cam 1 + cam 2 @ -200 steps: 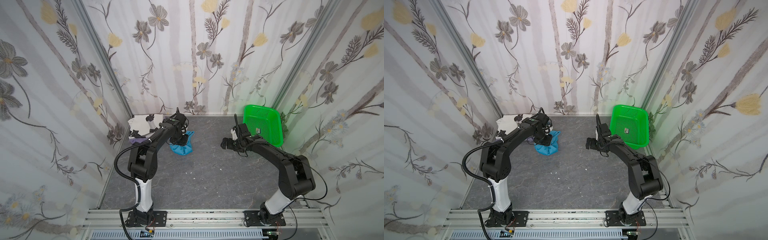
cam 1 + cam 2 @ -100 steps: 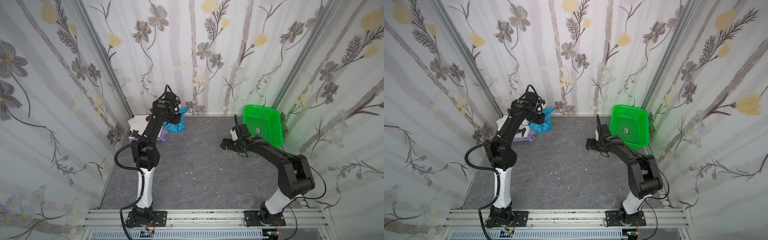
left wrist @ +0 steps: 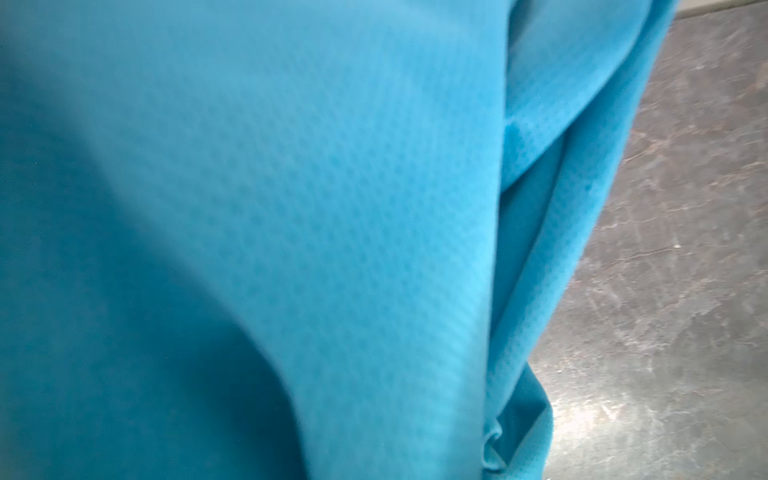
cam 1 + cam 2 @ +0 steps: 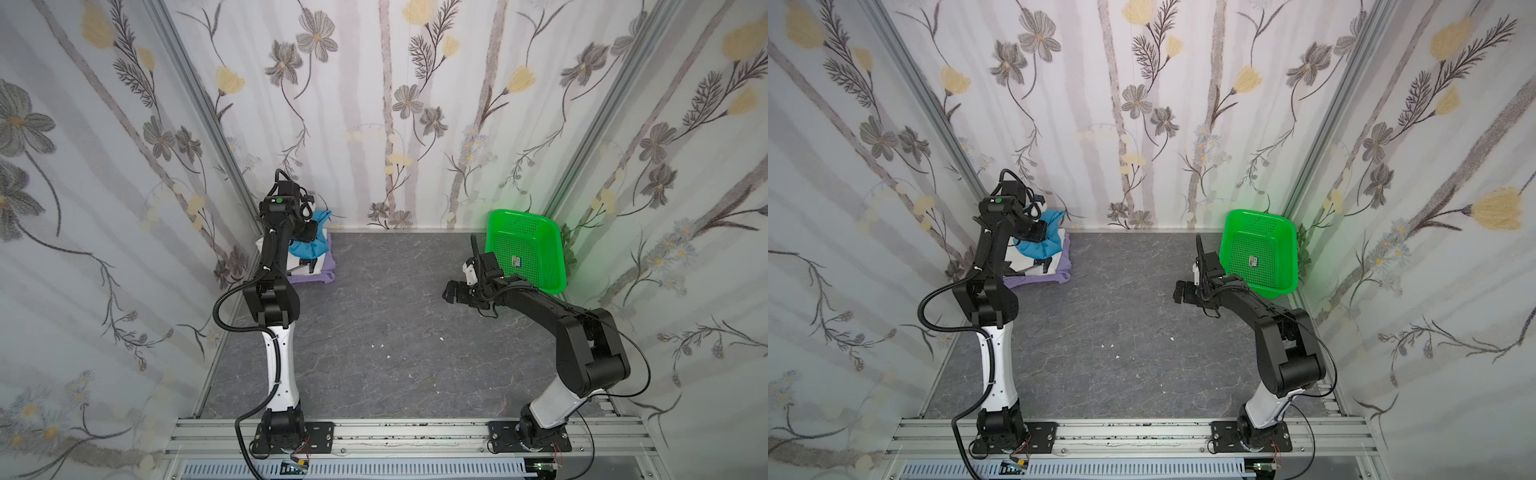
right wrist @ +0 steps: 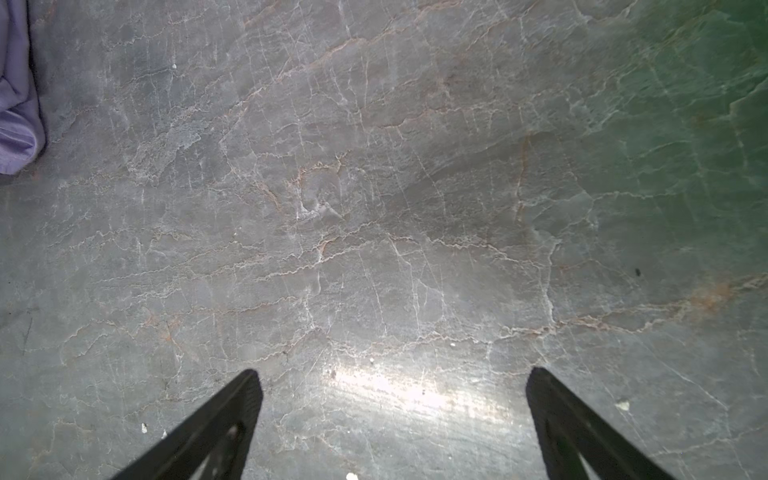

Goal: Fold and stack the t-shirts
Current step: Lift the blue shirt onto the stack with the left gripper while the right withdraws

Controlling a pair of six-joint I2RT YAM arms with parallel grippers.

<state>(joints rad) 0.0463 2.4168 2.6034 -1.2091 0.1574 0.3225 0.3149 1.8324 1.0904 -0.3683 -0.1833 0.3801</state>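
While it clamped the crumpled teal-blue cloth t-shirt (image 4: 311,250), the left gripper (image 4: 310,235) hung over the white printed t-shirt (image 4: 301,266) and lavender t-shirt (image 4: 312,277). The right gripper (image 5: 392,374) stood wide open.

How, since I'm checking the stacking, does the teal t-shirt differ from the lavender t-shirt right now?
The teal t-shirt is a crumpled bunch; the lavender t-shirt lies flat. The teal one is pinched in the left gripper over the pile; the lavender one is free, lying on the table beneath the white t-shirt. Both are plain-coloured cloth in the far left corner in both top views.
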